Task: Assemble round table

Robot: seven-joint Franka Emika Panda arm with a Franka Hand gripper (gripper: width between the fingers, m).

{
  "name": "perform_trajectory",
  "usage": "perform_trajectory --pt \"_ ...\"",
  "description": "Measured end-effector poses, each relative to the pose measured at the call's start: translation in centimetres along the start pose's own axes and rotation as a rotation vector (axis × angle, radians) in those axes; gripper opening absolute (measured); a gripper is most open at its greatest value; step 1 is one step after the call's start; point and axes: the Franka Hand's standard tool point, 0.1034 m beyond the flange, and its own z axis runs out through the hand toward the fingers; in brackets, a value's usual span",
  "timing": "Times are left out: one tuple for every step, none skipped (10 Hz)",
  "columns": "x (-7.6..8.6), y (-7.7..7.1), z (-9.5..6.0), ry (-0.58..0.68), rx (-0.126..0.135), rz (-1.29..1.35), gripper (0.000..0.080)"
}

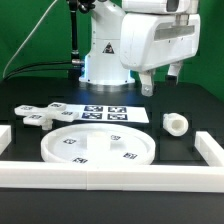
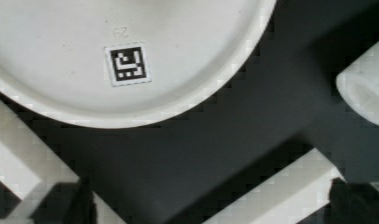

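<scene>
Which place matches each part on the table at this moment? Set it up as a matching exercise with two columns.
Things:
1. round disc
2. short post
3. cross piece
4. marker board

Places:
A. far on the exterior view's left
B. far on the exterior view's right
C. middle, next to the front rail
D. just behind the round disc

Pairs: 1-C, 2-B, 3-A, 4-D
</scene>
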Motion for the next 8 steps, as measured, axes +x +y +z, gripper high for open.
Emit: perform_trajectory --pt "0.0 0.0 0.0 0.0 0.0 0.0 0.065" --pt "0.0 0.0 0.0 0.0 0.0 0.0 0.065" --pt "0.0 0.0 0.0 0.0 0.0 0.0 0.065" --pt "0.0 0.0 0.0 0.0 0.0 0.0 0.065" --pt "-0.3 0.2 0.1 -0.002 0.001 0.001 0.065" --pt "-1.7 1.3 0.9 0.01 -0.01 -0.075 0.065" --pt "-3.6 2.6 2.3 0.007 -0.009 -0.101 0.065" --pt "-4.9 3.5 3.6 0.004 -0.001 -0.119 0.065"
